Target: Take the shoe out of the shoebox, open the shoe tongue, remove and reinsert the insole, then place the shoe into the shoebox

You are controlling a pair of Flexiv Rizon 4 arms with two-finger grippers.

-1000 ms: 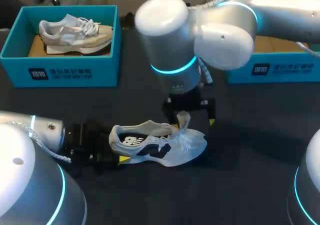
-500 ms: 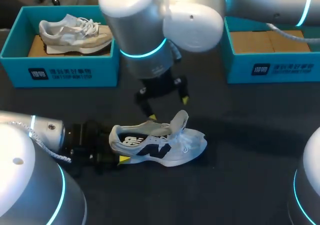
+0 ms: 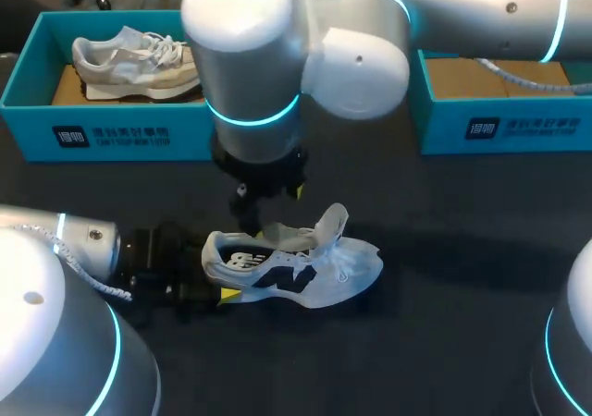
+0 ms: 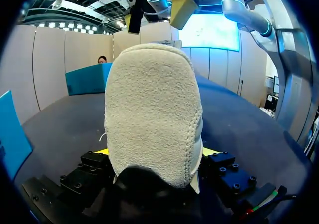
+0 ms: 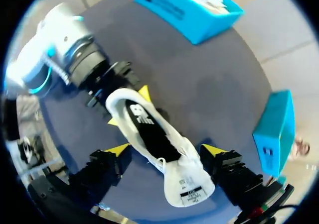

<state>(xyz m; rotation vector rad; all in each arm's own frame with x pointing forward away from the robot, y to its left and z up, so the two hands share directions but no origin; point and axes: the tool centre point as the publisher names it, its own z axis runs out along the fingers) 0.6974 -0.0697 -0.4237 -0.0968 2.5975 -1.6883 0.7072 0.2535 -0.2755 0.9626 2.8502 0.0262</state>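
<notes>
Left end effector (image 4: 155,152) clamped on white shoe (image 4: 152,109) at its heel, right end effector (image 5: 166,149) spread open above it

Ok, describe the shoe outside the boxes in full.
The shoe stands upright on the table, white with black side panels, white laces, a suede-looking heel and its tongue raised. The left gripper clamps the heel from both sides; the right gripper hangs open above the opening, not touching.
</notes>
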